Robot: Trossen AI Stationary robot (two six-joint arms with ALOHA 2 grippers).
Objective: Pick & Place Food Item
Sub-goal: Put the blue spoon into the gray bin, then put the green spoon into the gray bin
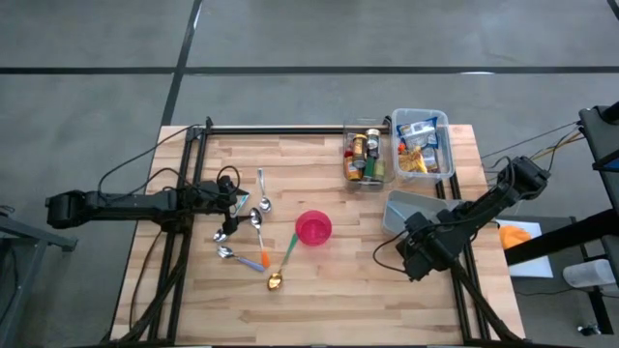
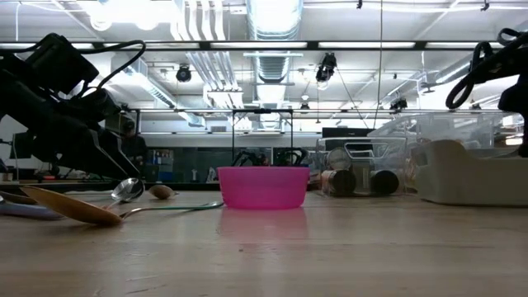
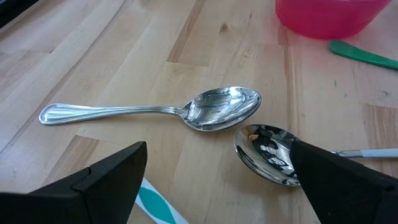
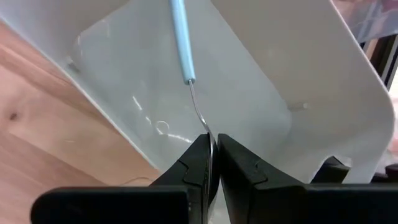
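1. The right gripper hangs over a white bin, its fingers pinching the metal stem of a blue-handled utensil.
2. The left gripper hovers low above the spoons on the wooden surface, fingers spread wide.
3. A pink bowl sits mid-surface; packaged food fills a clear container at the far edge.

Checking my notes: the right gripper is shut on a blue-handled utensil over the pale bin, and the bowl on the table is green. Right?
Not quite: the bowl is pink, as the high view shows. The right gripper is indeed shut on the blue-handled utensil over the pale bin.
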